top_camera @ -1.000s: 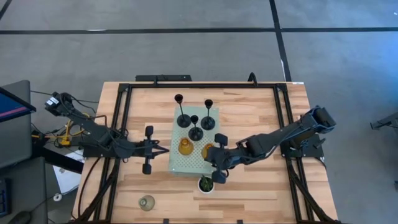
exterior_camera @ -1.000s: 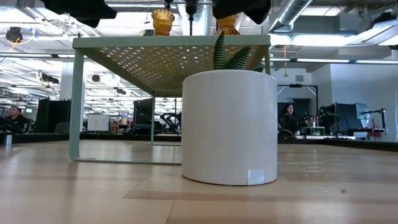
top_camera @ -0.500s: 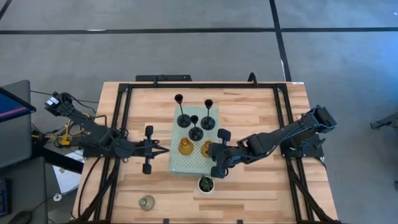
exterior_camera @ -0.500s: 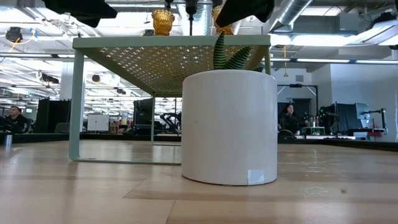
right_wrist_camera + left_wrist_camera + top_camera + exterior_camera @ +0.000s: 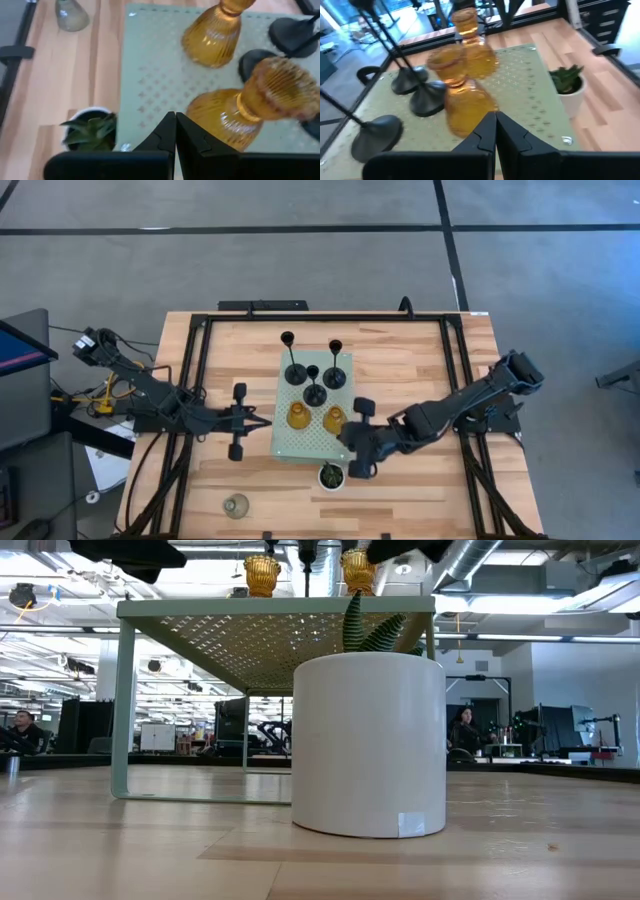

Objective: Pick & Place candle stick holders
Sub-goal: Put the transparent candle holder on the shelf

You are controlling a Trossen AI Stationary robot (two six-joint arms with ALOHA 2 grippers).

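from above, the pale green perforated board (image 5: 312, 412) sits mid-table with five holders on it: three black candle stick holders (image 5: 312, 385) toward the far side and two amber glass holders (image 5: 298, 415) side by side nearer the front, upright and apart from both grippers. the sixth, the clear-grey glass holder (image 5: 236, 505), stands alone on the wooden table (image 5: 420, 370) near the front left corner, well apart from the board (the right wrist view also catches it (image 5: 71, 15), beyond the board's corner).

the right gripper (image 5: 350, 448) hovers at the board's front right corner, just beside the small plant in its white pot (image 5: 331, 476); its own camera shows the two dark fingers (image 5: 165, 135) pressed together with nothing between them, the amber pair just beyond the tips. the left gripper (image 5: 262, 423) waits off the board's left edge, and its wrist view likewise shows its fingers (image 5: 487, 132) closed tight and empty, pointing at the amber holders with the black bases (image 5: 427, 97) to one side.

only the low view reveals that the board is a raised stand on legs (image 5: 121, 700), with the amber holders on top (image 5: 262, 573) and the pot (image 5: 368, 745) filling the foreground.
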